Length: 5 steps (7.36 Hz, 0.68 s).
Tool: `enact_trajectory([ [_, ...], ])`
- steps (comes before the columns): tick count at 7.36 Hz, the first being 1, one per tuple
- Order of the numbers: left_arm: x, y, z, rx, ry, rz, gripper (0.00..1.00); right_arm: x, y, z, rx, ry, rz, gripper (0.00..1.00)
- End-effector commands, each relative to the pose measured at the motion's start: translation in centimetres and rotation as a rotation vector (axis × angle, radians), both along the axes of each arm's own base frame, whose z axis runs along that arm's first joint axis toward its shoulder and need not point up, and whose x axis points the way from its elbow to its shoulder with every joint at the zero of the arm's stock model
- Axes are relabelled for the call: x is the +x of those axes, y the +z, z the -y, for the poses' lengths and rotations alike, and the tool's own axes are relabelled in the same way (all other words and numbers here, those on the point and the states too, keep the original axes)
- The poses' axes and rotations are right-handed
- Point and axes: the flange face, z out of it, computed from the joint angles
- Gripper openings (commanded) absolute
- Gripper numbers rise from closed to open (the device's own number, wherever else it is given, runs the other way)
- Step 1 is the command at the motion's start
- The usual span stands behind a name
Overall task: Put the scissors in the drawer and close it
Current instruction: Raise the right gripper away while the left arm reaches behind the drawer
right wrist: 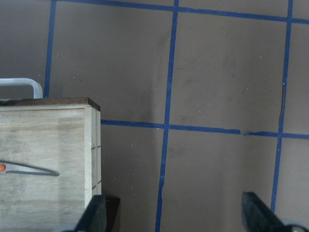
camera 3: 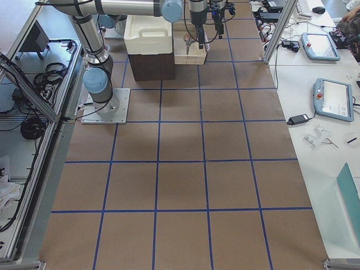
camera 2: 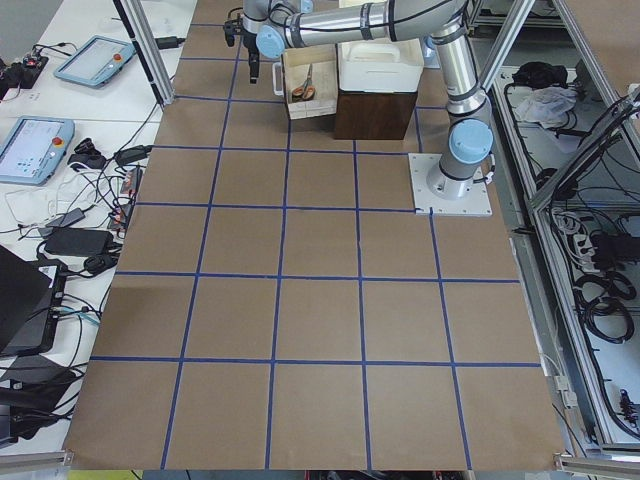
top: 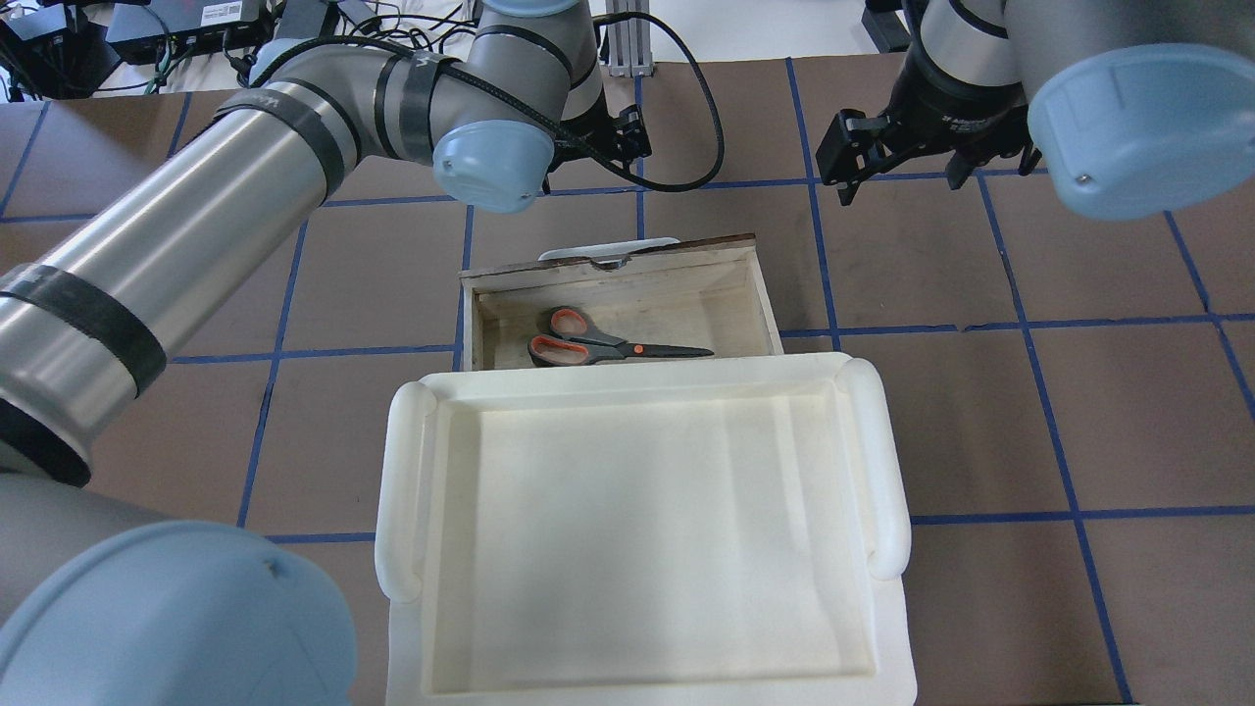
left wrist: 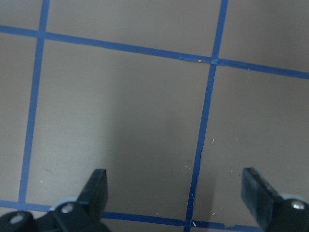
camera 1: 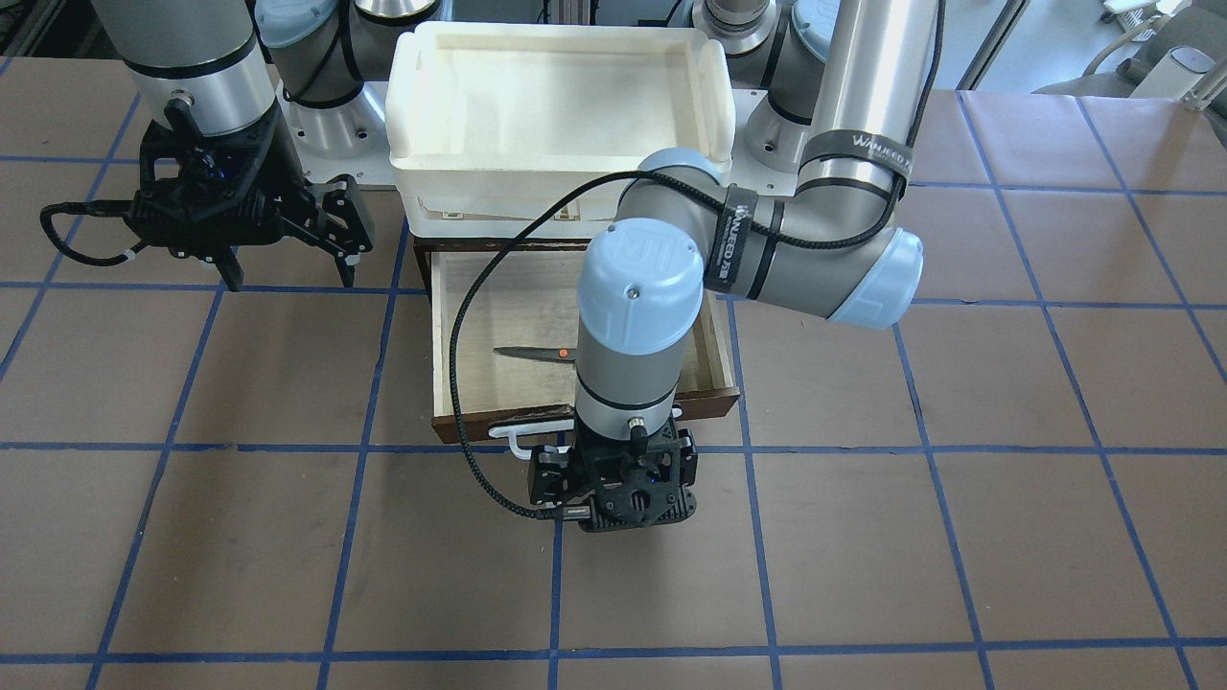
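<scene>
Already, scissors [top: 608, 345] lay flat inside the open drawer [top: 763, 286]. Left gripper [left wrist: 178, 188] hung just past the drawer front, right gripper [right wrist: 176, 212] beside the drawer, both claws spread wide.

Desk [camera 2: 320, 330] covered in brown paper, split into squares by blue tape lines [camera 2: 281, 278]. White side bench [camera 2: 100, 120] runs along one long edge and carries two teach pendants [camera 2: 95, 60], loose cables [camera 2: 100, 210] and what looks like a black laptop [camera 2: 25, 310]. Aluminium post [camera 2: 145, 45] stands at the bench edge. Along the opposite long edge there are aluminium frame rails [camera 2: 585, 150], with black cable bundles [camera 2: 600, 300] below them. Bright, even indoor light, soft shadows
</scene>
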Motion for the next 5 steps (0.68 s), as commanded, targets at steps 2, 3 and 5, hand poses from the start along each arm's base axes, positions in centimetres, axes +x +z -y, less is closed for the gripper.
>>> enact_trajectory([
  [2,-1.9,-4.6,1.6,0.04,-0.008,0.017,1.0,-0.9,-0.8,-0.4,0.015,-0.035,0.01,1.0],
  [3,-2.1,-6.2,2.0,0.064,-0.008,0.025,1.0,-0.1,-0.7,-0.7,0.025,-0.081,0.072,1.0],
  [5,-2.0,-9.2,1.7,0.153,-0.018,0.066,1.0,-0.2,-0.3,-0.8,0.028,-0.084,0.063,1.0],
])
